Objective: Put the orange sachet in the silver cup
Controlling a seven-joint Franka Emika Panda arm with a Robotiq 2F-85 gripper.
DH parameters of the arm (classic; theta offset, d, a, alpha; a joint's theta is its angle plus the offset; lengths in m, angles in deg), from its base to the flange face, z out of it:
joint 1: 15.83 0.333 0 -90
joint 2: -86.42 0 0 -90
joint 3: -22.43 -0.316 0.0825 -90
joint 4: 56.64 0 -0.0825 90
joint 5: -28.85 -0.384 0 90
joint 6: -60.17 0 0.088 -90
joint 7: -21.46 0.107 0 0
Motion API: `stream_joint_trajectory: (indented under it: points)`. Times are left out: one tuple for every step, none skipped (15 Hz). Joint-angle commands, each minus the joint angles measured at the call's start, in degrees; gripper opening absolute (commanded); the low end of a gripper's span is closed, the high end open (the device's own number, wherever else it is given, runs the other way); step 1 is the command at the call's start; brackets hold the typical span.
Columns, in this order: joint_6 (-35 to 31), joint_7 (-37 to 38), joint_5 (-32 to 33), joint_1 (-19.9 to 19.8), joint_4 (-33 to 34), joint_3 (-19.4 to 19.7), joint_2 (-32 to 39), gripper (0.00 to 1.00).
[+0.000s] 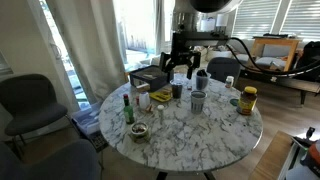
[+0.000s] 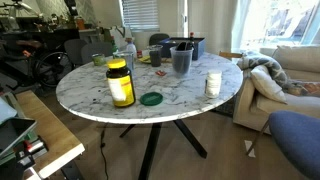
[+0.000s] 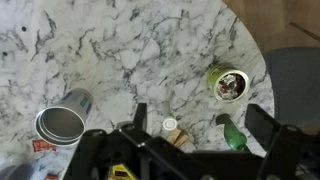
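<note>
The silver cup point(image 3: 62, 122) stands upright and empty on the marble table at the lower left of the wrist view. In an exterior view it point(image 1: 197, 101) is near the table's middle. A small red-orange and white packet point(image 3: 40, 146), probably the orange sachet, lies right beside the cup. My gripper point(image 3: 200, 118) is open and empty. It hangs well above the table point(image 1: 178, 68), behind and to one side of the cup, over a small white-capped bottle point(image 3: 171, 127).
A green bottle point(image 3: 232, 135) stands by my right finger, and a small bowl point(image 3: 230, 83) sits beyond it. A yellow-lidded jar point(image 1: 248, 99), mugs and a black box point(image 1: 150, 77) crowd the table's far half. A green lid point(image 2: 151, 98) lies near the jar.
</note>
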Motion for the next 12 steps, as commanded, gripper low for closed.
stream_joint_trajectory:
  points:
    - [0.1, 0.4, 0.5, 1.2, 0.1, 1.1, 0.1, 1.00]
    - [-3.6, 3.4, 1.4, 0.1, -0.6, 0.6, -0.2, 1.00]
    - [-5.6, 5.4, 1.9, -0.6, -0.6, 0.7, -0.3, 1.00]
    - [-8.0, 7.9, 2.7, -1.4, -0.7, 0.9, -0.5, 1.00]
    - [-7.9, 8.0, 2.6, -2.4, 0.3, 3.0, -0.8, 1.00]
    - [-9.0, 9.1, 2.9, -3.3, 0.4, 4.1, -1.2, 1.00]
    - [-9.1, 9.2, 3.0, -4.5, 0.7, 5.9, -1.9, 1.00]
    - [-9.1, 9.1, 2.7, -5.7, 0.9, 7.9, -2.3, 1.00]
    - [-8.9, 9.0, 2.5, -7.2, 1.4, 9.9, -2.4, 1.00]
    - [-8.9, 9.7, 2.6, -8.6, 1.7, 11.3, -2.6, 1.00]
    - [-9.1, 10.2, 3.1, -10.3, 2.0, 12.7, -2.3, 1.00]
    - [-8.7, 11.0, 3.3, -11.8, 2.2, 14.0, -2.3, 1.00]
